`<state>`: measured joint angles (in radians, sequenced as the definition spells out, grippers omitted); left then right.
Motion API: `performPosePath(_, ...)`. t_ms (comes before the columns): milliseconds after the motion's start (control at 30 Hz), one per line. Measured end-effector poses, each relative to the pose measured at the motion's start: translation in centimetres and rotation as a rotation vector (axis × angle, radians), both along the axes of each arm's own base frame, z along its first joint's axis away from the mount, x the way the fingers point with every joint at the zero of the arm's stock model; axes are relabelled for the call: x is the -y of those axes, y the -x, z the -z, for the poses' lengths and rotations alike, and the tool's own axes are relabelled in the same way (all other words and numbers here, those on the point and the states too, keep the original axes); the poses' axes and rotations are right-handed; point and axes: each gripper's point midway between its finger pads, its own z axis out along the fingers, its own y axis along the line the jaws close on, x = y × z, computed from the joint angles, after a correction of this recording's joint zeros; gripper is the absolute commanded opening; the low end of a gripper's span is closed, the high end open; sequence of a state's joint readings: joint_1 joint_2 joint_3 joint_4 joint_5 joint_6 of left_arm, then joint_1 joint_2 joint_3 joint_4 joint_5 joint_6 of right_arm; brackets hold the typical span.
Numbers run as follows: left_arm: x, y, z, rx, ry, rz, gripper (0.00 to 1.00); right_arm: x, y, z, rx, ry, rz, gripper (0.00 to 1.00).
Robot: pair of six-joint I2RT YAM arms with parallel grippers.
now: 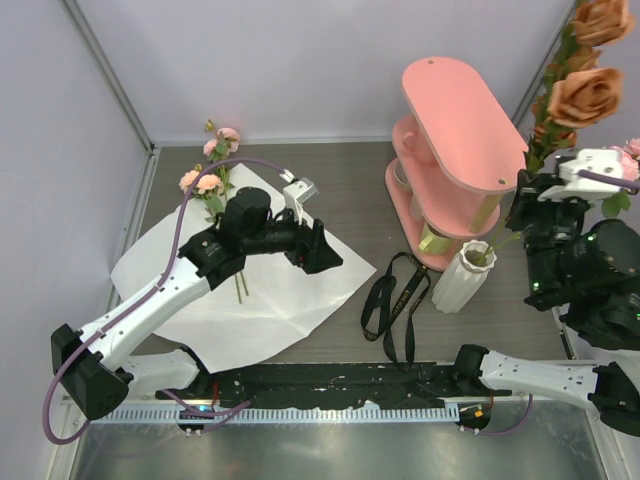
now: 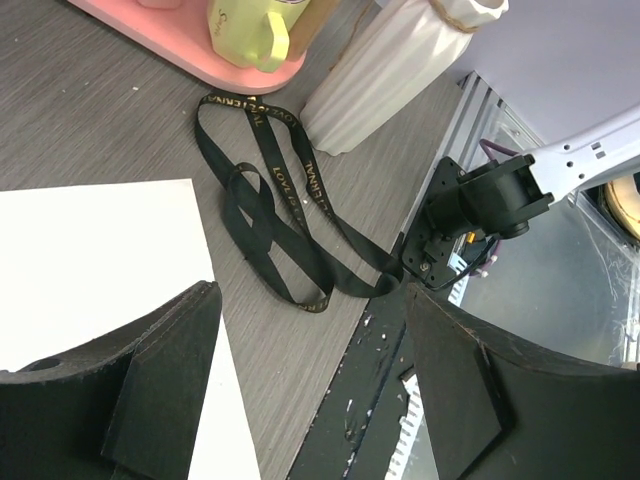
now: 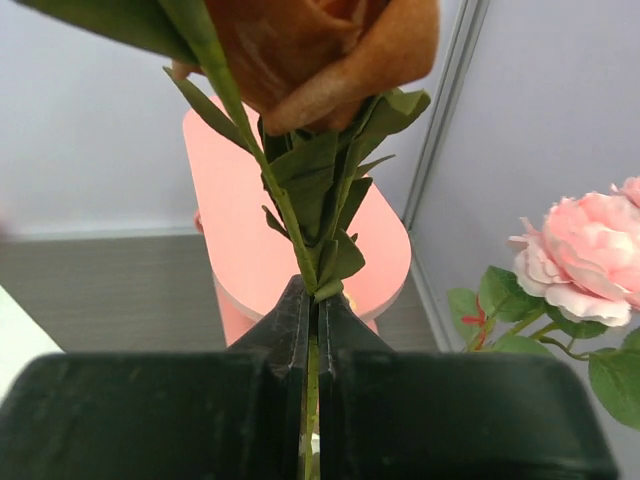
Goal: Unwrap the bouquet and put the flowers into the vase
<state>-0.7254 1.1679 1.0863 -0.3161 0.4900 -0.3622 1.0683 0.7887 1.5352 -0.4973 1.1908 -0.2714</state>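
Right wrist view: orange rose (image 3: 320, 50) above the right hand (image 3: 312, 300), bloom cropped by top edge; stem vanishes between the pressed-together fingers (image 3: 285, 335). Pink rose (image 3: 580, 265) right of the hand, cut by frame edge.
Left wrist view: vase (image 2: 390, 70) ahead of left hand (image 2: 310, 375), rim cropped.
Overhead: loose flowers (image 1: 208, 180), stems mostly hidden under left arm (image 1: 190, 265).

Pink three-tier oval shelf (image 1: 455, 110) upper right of centre; yellow-green mug (image 2: 250, 30) on its lower tier, top of left-wrist view; grey wood-grain table (image 1: 350, 195) underneath.

Grey table (image 1: 350, 190) carries white paper (image 1: 270, 300), black ribbon (image 1: 395, 300), vase (image 1: 462, 280), pink shelf (image 1: 460, 120).
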Motion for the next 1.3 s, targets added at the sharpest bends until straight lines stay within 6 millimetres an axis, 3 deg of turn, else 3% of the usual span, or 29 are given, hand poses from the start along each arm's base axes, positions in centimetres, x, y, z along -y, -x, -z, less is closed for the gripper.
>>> performPosePath(233, 0.0, -0.1, 0.1, 0.001, -0.005, -0.003, 0.78, -1.9, -1.3, 2.4, -0.029, 0.165, 0.02, 0.01)
performPosePath(567, 0.0, -0.2, 0.4, -0.003, -0.011, -0.007, 0.78, -1.9, -1.1, 4.1, 0.026, 0.125, -0.027, 0.01)
performPosePath(767, 0.0, -0.2, 0.4, -0.003, -0.011, -0.007, 0.78, -3.1, -1.5, 4.9, 0.033, 0.148, -0.061, 0.01)
performPosePath(1300, 0.0, -0.2, 0.4, -0.003, -0.011, -0.006, 0.78, -3.3, -1.6, 3.5, 0.064, 0.182, -0.063, 0.01)
